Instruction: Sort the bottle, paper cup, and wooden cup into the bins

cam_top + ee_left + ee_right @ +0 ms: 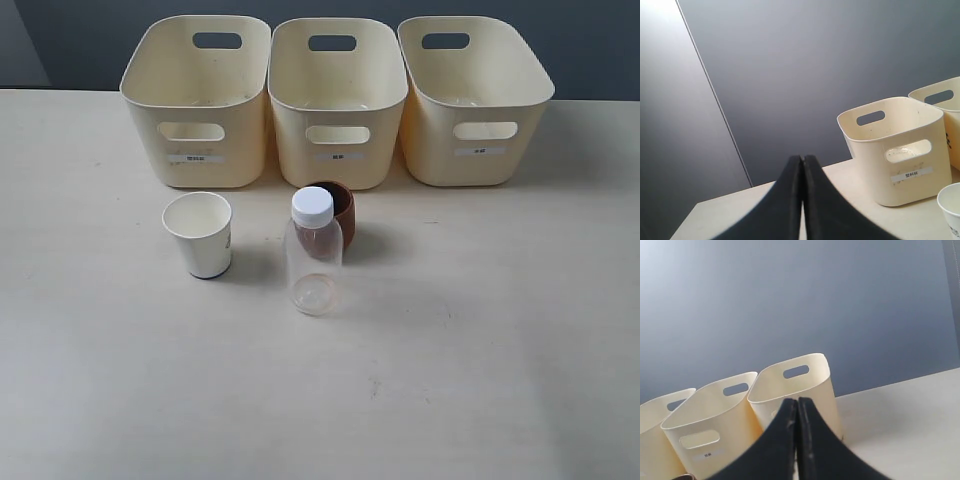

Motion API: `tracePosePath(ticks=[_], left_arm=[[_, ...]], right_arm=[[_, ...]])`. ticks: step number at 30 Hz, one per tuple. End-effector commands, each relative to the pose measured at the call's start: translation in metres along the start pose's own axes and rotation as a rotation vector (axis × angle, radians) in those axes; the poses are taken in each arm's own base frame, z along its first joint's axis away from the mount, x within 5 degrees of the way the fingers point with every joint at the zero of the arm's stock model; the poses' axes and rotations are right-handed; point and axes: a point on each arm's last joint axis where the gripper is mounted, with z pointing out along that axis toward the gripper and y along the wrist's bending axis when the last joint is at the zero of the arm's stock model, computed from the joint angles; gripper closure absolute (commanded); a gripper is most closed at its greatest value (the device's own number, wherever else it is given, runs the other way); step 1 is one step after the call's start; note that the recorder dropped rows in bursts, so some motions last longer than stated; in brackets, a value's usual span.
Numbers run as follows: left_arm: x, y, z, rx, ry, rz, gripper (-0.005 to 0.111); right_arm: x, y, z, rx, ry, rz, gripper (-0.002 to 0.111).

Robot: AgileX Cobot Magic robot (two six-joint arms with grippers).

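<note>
Three cream bins stand in a row at the back: left bin (196, 110), middle bin (338, 105), right bin (472, 100). The white paper cup (199, 234) stands in front of the left bin. The clear bottle (313, 253) with a white cap stands in front of the middle bin, and the brown wooden cup (340, 212) peeks out just behind it. Neither gripper shows in the exterior view. My left gripper (802, 161) is shut and empty, with the left bin (900, 150) and the paper cup's rim (951, 202) off to its side. My right gripper (797, 404) is shut and empty before the right bin (795, 390).
The pale table (480, 350) stretches wide in front of and beside the objects. A dark grey wall (90, 40) rises behind the bins. The middle bin (710, 425) also shows in the right wrist view.
</note>
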Motion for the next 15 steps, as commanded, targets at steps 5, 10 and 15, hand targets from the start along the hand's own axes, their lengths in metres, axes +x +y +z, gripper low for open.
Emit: tracePosePath(ticks=[5, 10, 15], left_arm=[[0.0000, -0.0002, -0.0002, 0.001, -0.005, -0.002, 0.107], [0.0000, -0.0002, -0.0002, 0.001, -0.005, -0.002, 0.107], [0.0000, -0.0002, -0.0002, 0.001, -0.005, -0.002, 0.107]], right_arm=[[-0.0017, -0.0008, -0.0004, 0.005, -0.034, 0.029, 0.108], [-0.0017, -0.0008, -0.0004, 0.005, -0.034, 0.029, 0.108], [-0.0003, -0.0010, -0.0003, 0.006, -0.018, 0.115, 0.108]])
